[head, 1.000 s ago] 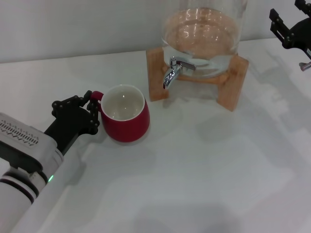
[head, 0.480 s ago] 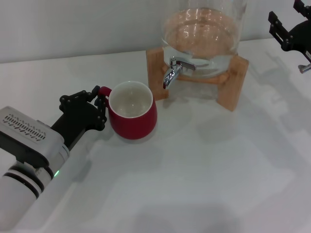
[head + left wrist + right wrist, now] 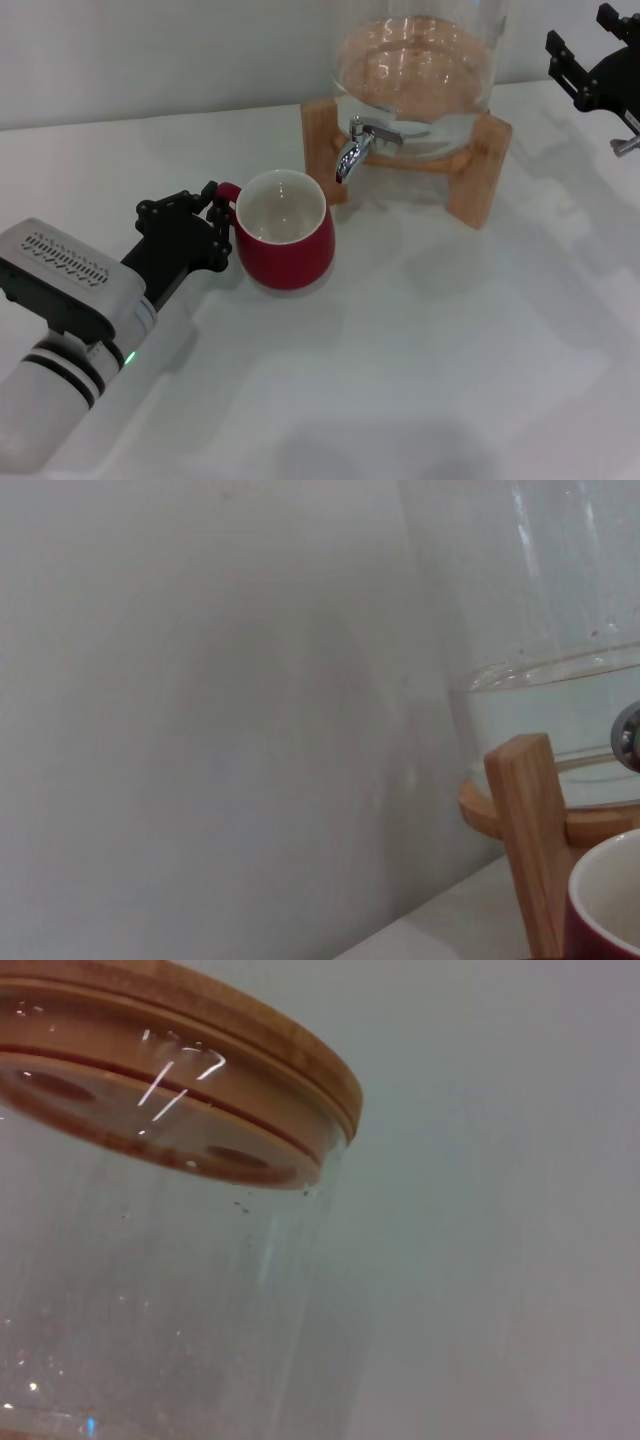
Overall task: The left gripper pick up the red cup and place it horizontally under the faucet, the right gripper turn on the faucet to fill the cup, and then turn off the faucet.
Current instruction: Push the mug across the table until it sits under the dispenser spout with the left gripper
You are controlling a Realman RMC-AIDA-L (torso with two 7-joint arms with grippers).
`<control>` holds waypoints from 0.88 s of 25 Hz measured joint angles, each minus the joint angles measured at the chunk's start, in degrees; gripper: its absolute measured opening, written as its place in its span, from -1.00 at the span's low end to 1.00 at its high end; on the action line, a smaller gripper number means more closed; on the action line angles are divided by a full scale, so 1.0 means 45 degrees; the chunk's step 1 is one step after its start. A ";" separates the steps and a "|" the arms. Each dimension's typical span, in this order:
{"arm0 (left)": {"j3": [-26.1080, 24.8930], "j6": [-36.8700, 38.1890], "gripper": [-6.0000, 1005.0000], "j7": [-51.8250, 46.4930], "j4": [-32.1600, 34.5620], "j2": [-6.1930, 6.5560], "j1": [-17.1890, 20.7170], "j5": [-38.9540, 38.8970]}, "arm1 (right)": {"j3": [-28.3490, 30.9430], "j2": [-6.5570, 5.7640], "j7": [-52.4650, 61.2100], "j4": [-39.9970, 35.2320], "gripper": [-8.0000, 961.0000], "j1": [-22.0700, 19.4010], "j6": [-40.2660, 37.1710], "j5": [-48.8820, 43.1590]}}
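The squat, glossy red cup [image 3: 287,238] with a white inside is held upright just above the white table [image 3: 420,360], its mouth facing up, so its axis runs vertically. Its small loop handle points away from the faucet, toward the robot's left. The cup is just in front of and to the left of the small shiny silver faucet [image 3: 352,148]; the curved spout hangs over the table just beyond the cup's far rim, not over its mouth.

The left gripper [image 3: 205,228], a black two-fingered claw on a thick white and grey arm with a green light, is clenched on the cup's handle, on the side of the cup away from the faucet.

The faucet is mounted low on a clear glass jar [image 3: 418,65] holding water, which rests on a wooden stand [image 3: 478,180]. In the left wrist view the cup's rim [image 3: 608,905] lies just beside one wooden leg of the stand [image 3: 532,830].

The right gripper [image 3: 590,72], a black claw with jointed linkages, hangs in the air to the right of the jar, well apart from the faucet; I cannot tell how its fingers stand. The right wrist view shows the jar's wooden lid [image 3: 190,1055].
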 joint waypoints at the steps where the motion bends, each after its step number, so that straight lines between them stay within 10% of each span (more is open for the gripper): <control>1: -0.0001 0.0012 -0.76 0.0000 0.0016 -0.0008 -0.0016 -0.0016 | -0.0002 -0.0001 0.0000 -0.0031 0.38 -0.0036 -0.0001 -0.0040; 22: -0.0079 0.0570 -0.76 0.0010 0.0732 -0.0017 0.0155 -0.0023 | -0.0003 -0.0030 0.0000 -0.0096 0.38 -0.0282 0.0089 -0.0243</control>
